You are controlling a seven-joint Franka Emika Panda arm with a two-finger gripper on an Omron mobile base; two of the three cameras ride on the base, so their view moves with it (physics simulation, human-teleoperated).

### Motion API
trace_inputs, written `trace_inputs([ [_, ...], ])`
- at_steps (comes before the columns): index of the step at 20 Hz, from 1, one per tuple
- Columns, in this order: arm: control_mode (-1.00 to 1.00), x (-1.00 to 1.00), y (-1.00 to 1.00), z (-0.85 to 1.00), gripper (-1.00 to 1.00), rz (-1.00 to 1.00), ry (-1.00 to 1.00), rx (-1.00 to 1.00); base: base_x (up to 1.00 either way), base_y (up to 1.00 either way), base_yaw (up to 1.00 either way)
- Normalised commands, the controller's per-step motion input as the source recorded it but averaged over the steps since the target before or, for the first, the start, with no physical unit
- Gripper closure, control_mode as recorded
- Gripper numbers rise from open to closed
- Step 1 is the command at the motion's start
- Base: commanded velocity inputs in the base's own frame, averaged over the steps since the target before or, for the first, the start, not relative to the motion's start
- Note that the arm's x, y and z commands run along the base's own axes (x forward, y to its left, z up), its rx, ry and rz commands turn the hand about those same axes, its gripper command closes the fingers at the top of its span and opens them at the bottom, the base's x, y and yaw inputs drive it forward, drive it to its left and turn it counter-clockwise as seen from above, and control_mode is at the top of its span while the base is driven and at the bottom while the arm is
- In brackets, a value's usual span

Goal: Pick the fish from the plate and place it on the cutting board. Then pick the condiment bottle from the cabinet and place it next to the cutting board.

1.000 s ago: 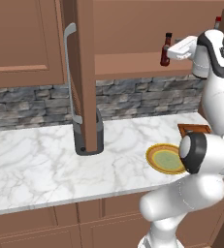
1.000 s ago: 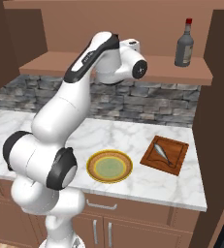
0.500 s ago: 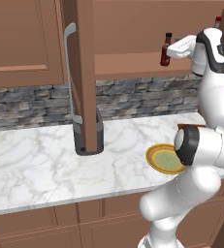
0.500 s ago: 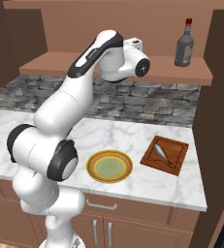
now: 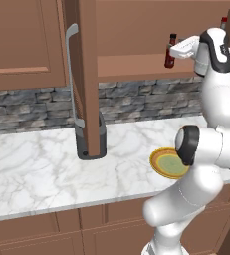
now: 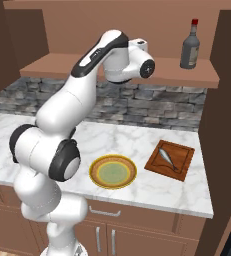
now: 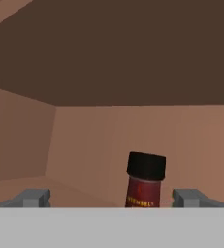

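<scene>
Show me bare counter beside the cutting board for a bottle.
Bare marble lies between the round yellow-rimmed plate and the reddish-brown wooden cutting board, and behind the board toward the stone backsplash. The small silver-grey fish lies on the board.

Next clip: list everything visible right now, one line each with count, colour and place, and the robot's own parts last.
fish: one, silver-grey, lying on the cutting board.
cutting board: one, reddish-brown, on the counter right of the plate.
plate: one, yellow-orange rim, pale green centre, on the counter, nothing on it.
condiment bottle: one, dark red with black cap, upright on the cabinet shelf, ahead of the end effector.
grey bottle: one, grey with red cap, on the shelf's right end.
cabinet: one, brown wood, above the counter, door open with a grey handle.
counter: one, white marble.
backsplash: grey stone, behind the counter.
end effector: one, dark tips, open, the bottle between them but untouched.
</scene>
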Motion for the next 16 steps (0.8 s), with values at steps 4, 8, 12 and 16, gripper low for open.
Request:
trace_inputs([
  [4, -1.0, 0.19, 0.0, 0.0, -1.0, 0.0, 0.0, 0.01, 0.0, 0.0, 0.0],
  [8, -1.0, 0.19, 0.0, 0.0, -1.0, 0.0, 0.0, 0.01, 0.0, 0.0, 0.0],
  [12, -1.0, 0.21, -0.04, 0.0, -1.0, 0.0, 0.02, 0.0, 0.0, 0.0, 0.0],
  [16, -1.0, 0.21, -0.07, 0.0, -1.0, 0.0, 0.02, 0.0, 0.0, 0.0, 0.0],
])
